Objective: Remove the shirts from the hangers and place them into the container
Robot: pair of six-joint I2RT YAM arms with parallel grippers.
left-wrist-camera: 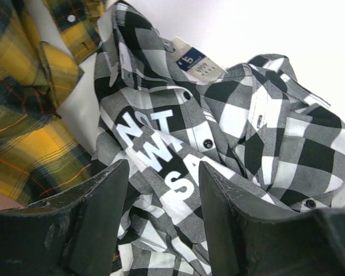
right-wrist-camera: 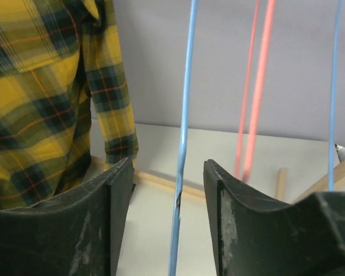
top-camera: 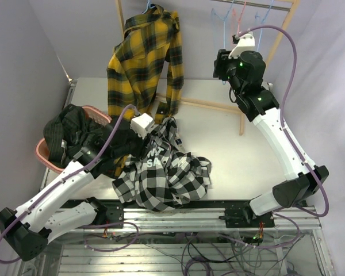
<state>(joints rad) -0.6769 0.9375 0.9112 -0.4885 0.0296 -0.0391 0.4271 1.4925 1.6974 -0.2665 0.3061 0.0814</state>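
Note:
A black-and-white checked shirt with white lettering lies crumpled on the table near the front edge. My left gripper hovers open just over its lettered part, and the fingers hold no fabric. The yellow-and-black plaid shirt hangs on the rack at the back. Bare light blue and pink-red hangers hang at the back right. My right gripper is open, with the blue wire between its fingers and touching neither. The salmon-pink container stands at the left.
A dark black garment fills the container and spills over its rim. The light wooden rack frame crosses the back of the table, and one post rises at the right. Purple walls close in on both sides.

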